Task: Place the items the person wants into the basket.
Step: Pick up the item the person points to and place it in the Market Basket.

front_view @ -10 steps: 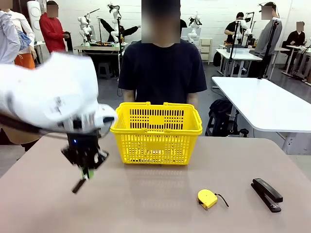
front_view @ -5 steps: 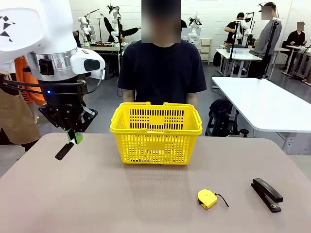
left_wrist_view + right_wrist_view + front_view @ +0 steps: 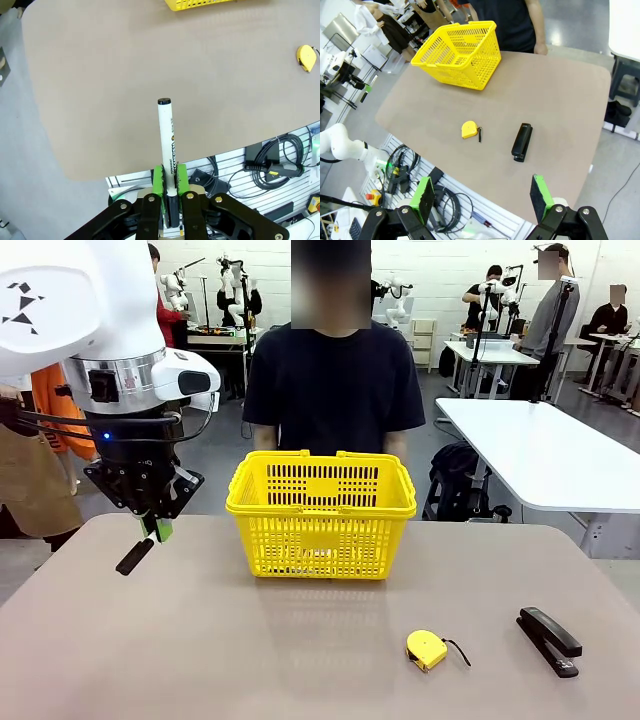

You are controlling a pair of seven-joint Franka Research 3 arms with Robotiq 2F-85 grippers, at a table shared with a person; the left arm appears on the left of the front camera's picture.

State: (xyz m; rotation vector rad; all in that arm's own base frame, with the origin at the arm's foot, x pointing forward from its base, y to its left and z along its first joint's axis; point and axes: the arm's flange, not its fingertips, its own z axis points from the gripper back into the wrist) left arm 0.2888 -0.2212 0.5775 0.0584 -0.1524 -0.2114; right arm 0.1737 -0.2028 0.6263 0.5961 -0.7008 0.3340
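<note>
Front camera level across table (image 3: 300, 660) — both wrist cameras high, sharing basket (image 3: 322, 512).

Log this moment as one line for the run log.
left gripper: shut on marker, raised left of basket | right gripper: open, empty | table: tape measure, stapler

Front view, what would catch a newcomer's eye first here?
The bright yellow basket at the far middle of the table, right in front of the person. Next, the left gripper raised at the table's left side, shut on a marker that hangs tilted from its fingers. A tape measure and stapler lie near right.
</note>
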